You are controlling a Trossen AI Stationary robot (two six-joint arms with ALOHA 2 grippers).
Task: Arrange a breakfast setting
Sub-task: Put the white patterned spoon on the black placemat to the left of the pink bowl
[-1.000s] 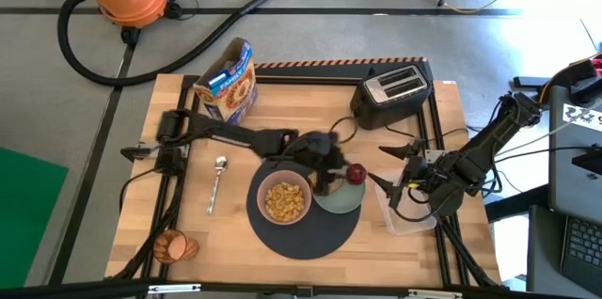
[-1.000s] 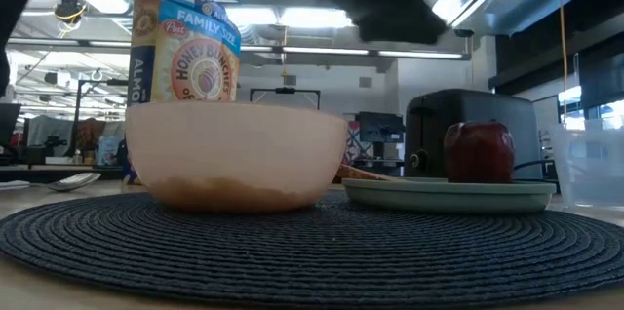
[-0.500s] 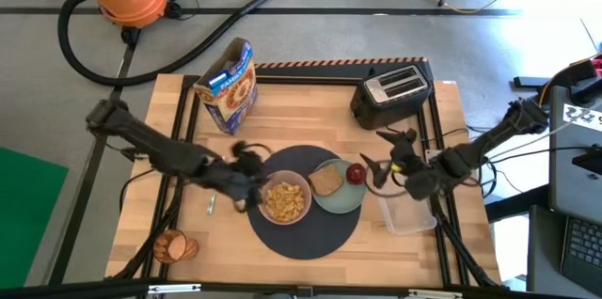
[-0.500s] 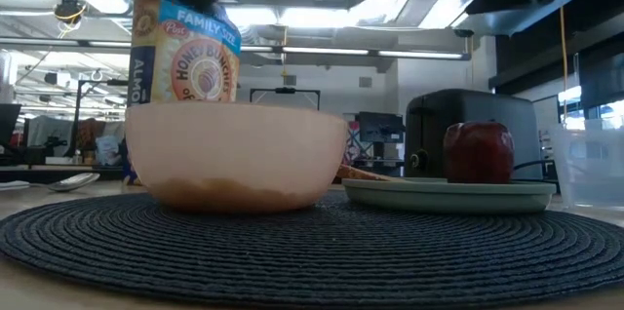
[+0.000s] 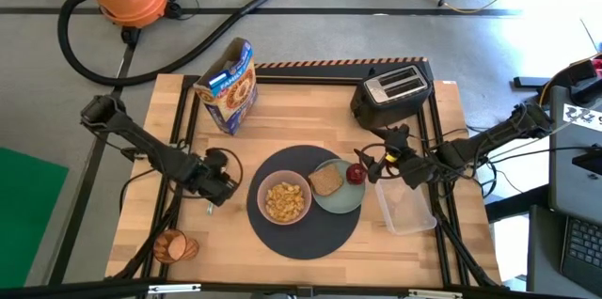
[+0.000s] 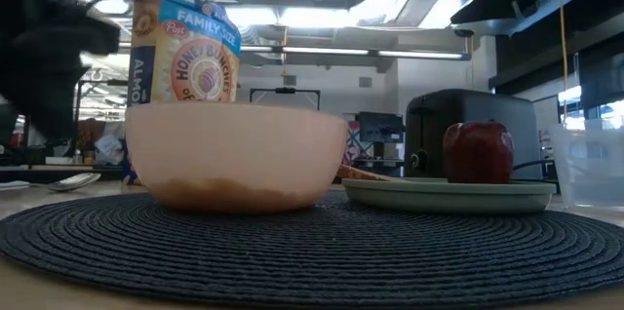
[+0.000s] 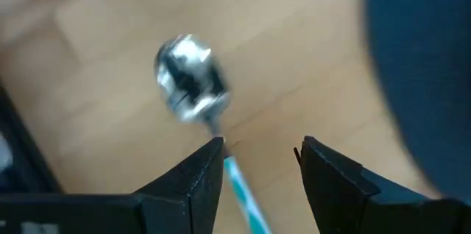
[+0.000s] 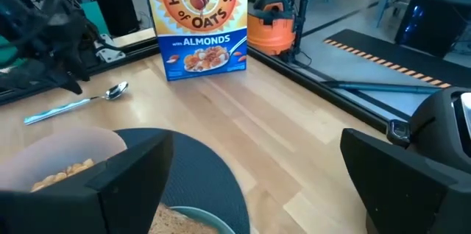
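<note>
1. Left gripper [image 7: 257, 164] hung over the metal spoon [image 7: 193, 87], jaws parted astride the handle, nothing grasped
2. Handle to be centred between the jaws before clamping, a judgement
3. Spoon lain on tabletop [image 5: 310, 111] beside the mat [image 5: 306, 233]; shiny bowl, slim handle
4. Right gripper [image 5: 372, 165] released near the apple [image 5: 356, 174]

Pink bowl [image 5: 284, 198], pale green plate [image 5: 344, 201], red apple [image 5: 356, 174], dark-grey mat [image 5: 306, 237].

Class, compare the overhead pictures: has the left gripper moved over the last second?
Yes. The left gripper has swung away from the pale green plate, past the pink bowl, to the bare wood left of the mat.
</note>
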